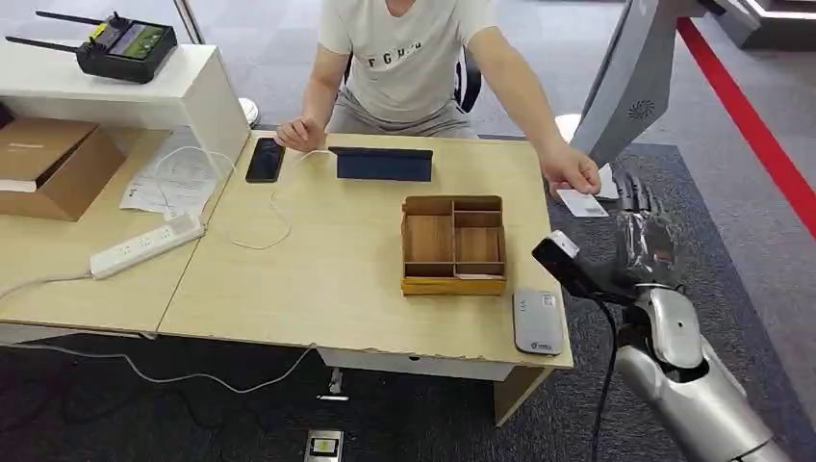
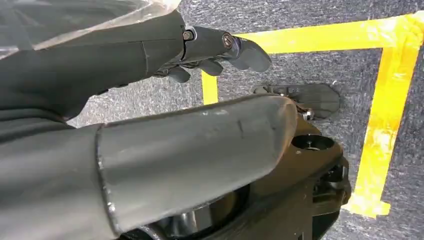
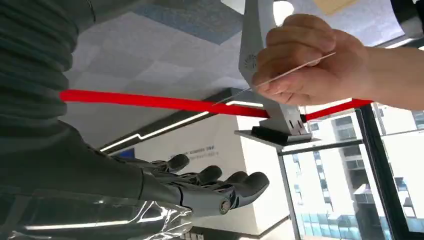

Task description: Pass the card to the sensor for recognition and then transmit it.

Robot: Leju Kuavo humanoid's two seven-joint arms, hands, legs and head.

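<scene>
Handover pending: the person's hand point(image 1: 570, 173) holds the thin white card point(image 1: 581, 203) beside the right hand point(image 1: 643, 226), fingers point(image 3: 215, 180) spread and empty; sensor pass and transmission remain.

- Your right hand point(image 1: 640, 226) hangs off the bench point(image 1: 327, 279) edge, open floor around it.
- The person's hand point(image 1: 570, 171) with the card point(image 1: 580, 203) sits just beyond it.

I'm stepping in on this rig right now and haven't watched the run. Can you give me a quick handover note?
Right hand: raised beside the table's right end, fingers apart, holding nothing.
Left hand: hangs over the floor, fingers a little curled, holding nothing.
Card: in the person's hand, held out just above the right hand.
Sensor: grey reader at the table's front right corner.
Done: nothing yet.
Left: take the card, present it to the sensor, pass it on.
</scene>
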